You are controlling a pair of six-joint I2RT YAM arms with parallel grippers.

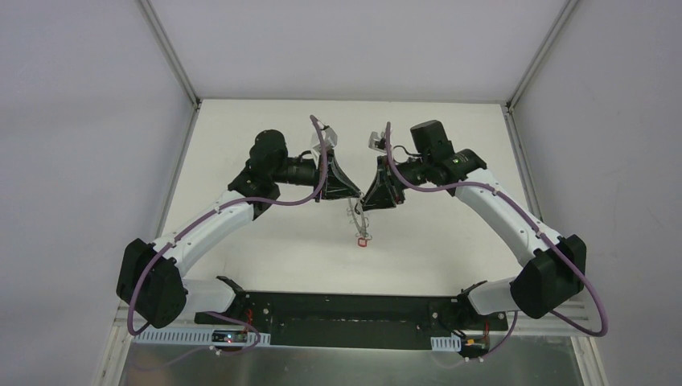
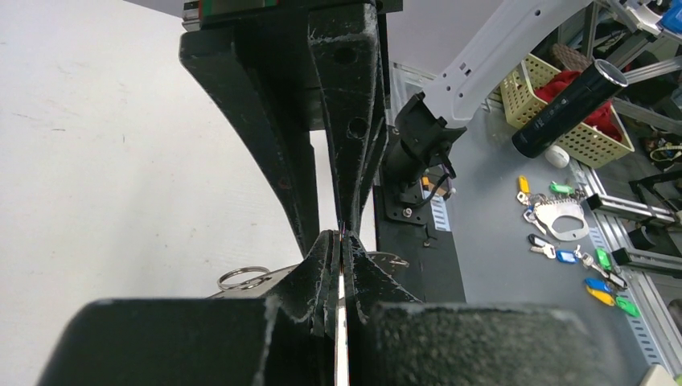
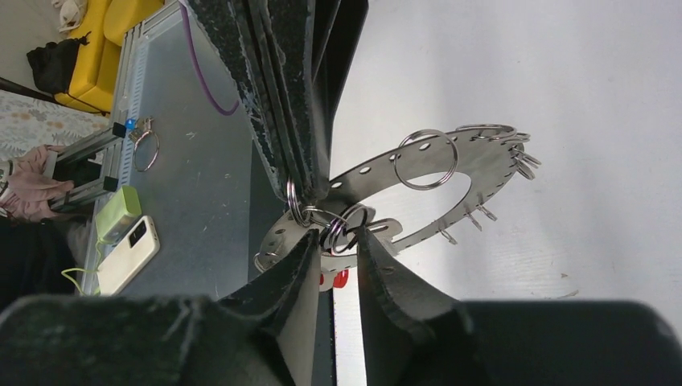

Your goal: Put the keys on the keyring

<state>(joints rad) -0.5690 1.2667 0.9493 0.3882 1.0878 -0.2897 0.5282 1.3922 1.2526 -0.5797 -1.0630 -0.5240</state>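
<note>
The keyring, a wide flat grey ring with holes and small wire loops, hangs in the air between my two grippers over the middle of the table. My left gripper is shut on the ring's flat edge; one wire loop shows to its left. My right gripper is closing on a small wire loop at the ring's near rim, with a silver key head beside it. A red-headed key dangles under the ring. In the top view the grippers meet tip to tip, left and right. No black-headed key shows.
The white table ends at the black base plate. Off the table lie a metal bench with several coloured spare keys, a yellow basket, a black cylinder and a phone.
</note>
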